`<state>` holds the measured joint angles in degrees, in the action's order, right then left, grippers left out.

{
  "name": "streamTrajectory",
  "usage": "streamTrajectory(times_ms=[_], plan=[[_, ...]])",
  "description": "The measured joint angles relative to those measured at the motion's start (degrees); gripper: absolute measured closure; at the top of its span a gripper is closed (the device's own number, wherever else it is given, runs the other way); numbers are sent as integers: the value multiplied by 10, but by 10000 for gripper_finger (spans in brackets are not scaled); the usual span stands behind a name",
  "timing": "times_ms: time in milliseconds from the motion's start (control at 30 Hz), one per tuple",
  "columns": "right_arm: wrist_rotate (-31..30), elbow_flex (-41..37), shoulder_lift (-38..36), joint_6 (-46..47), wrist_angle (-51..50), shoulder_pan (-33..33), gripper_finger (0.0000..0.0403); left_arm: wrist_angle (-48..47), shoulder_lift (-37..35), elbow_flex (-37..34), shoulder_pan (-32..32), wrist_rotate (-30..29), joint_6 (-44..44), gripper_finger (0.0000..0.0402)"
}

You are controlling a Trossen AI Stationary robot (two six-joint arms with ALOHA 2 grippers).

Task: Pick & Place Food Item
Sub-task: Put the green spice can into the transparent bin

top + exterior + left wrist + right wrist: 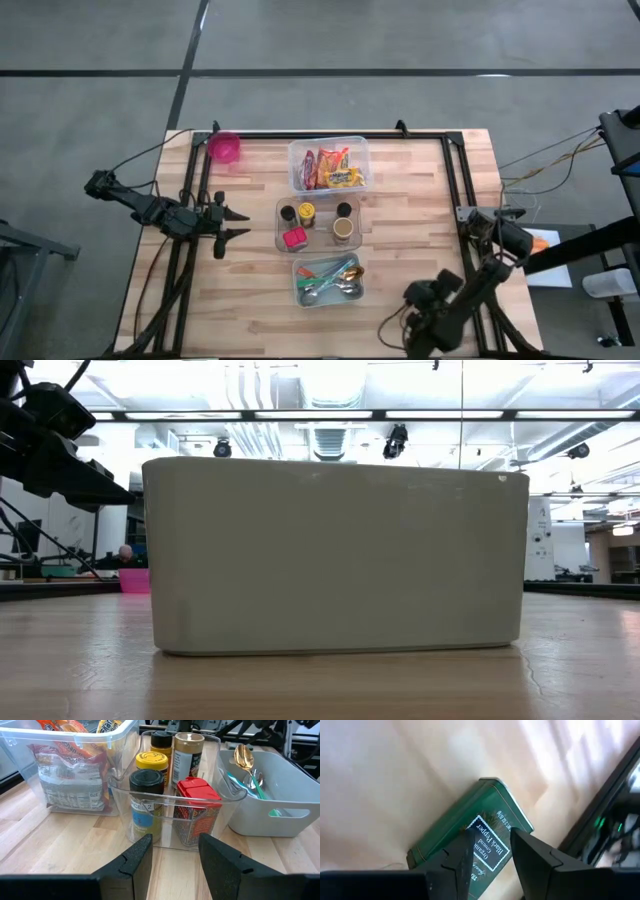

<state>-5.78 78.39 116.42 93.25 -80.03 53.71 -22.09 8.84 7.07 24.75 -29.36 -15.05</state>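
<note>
A green black-pepper tin (487, 810) is held just above the wooden table near its front right corner. My right gripper (491, 834) holds it, slanting steeply down, its fingers open a little with the tin's label showing between them. In the high view that gripper (412, 297) and its arm hide the tin. At the table's left, my left gripper (175, 851) is open and holds nothing. It points level toward a clear bin of spice jars (172, 805).
Three bins stand in a row down the table's middle: a clear one with snack packets (328, 165), the spice bin (318, 222) and a grey one with cutlery (328, 282), whose wall (335, 555) fills the low view. A pink cup (224, 147) stands at the far left.
</note>
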Motion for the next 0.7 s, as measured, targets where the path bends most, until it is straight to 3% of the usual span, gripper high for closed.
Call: streamTrajectory(times_ms=[267, 500, 700], plan=[[-162, -29, 2, -89, 13, -89, 273, 0, 0, 0, 0, 0, 0, 238], [-171, -33, 2, -159, 11, -167, 273, 0, 0, 0, 0, 0, 0, 238], [-191, -6, -50, -127, -4, -158, 273, 0, 0, 0, 0, 0, 0, 238]])
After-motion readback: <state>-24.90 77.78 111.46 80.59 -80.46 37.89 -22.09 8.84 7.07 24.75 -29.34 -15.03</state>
